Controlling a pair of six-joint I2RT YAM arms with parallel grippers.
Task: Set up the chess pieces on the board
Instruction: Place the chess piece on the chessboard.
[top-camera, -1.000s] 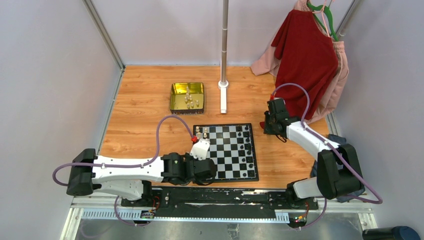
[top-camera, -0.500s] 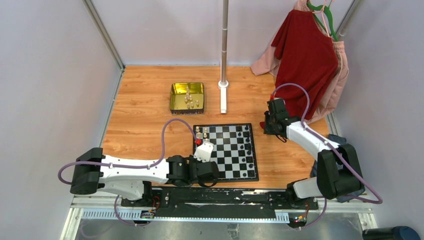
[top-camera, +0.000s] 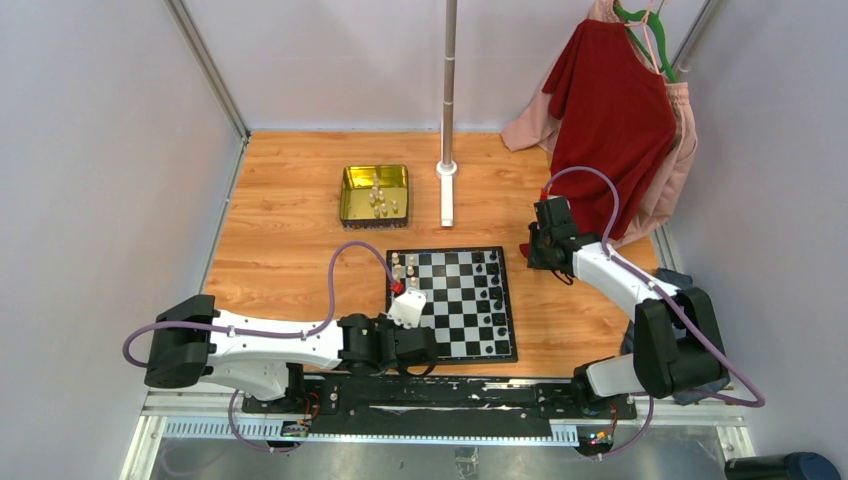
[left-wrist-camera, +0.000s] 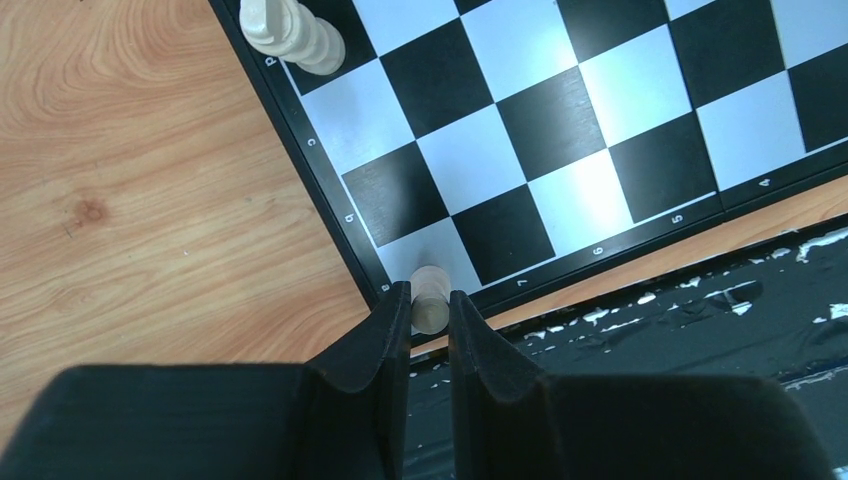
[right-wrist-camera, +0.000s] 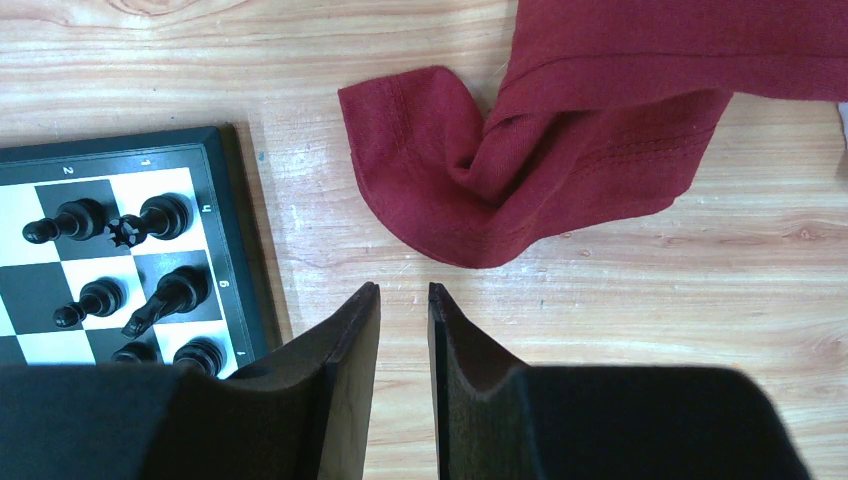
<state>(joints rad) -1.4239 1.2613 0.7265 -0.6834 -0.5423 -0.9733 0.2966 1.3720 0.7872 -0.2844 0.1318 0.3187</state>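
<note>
The black-and-white board (top-camera: 462, 312) lies in the middle of the table. My left gripper (left-wrist-camera: 429, 300) is shut on a small cream chess piece (left-wrist-camera: 431, 296), held just over the board's near-left corner square (left-wrist-camera: 425, 258); in the top view that gripper (top-camera: 412, 350) sits at that corner. Several cream pieces (top-camera: 403, 264) stand at the far-left corner, one seen close up (left-wrist-camera: 295, 35). Black pieces (top-camera: 494, 280) line the right edge, also black pieces (right-wrist-camera: 150, 220) in the right wrist view. My right gripper (right-wrist-camera: 404, 292) is open over bare wood to the right of the board, nothing between its fingers.
A gold tin (top-camera: 351, 192) holding several cream pieces stands behind the board. A metal pole with its base (top-camera: 447, 190) rises beside it. Red cloth (right-wrist-camera: 480, 190) hangs down onto the table just ahead of my right gripper. The black base rail (left-wrist-camera: 640, 340) runs along the near edge.
My left arm has come down over the board's near-left corner, carrying the cream piece. The right arm has not moved.
</note>
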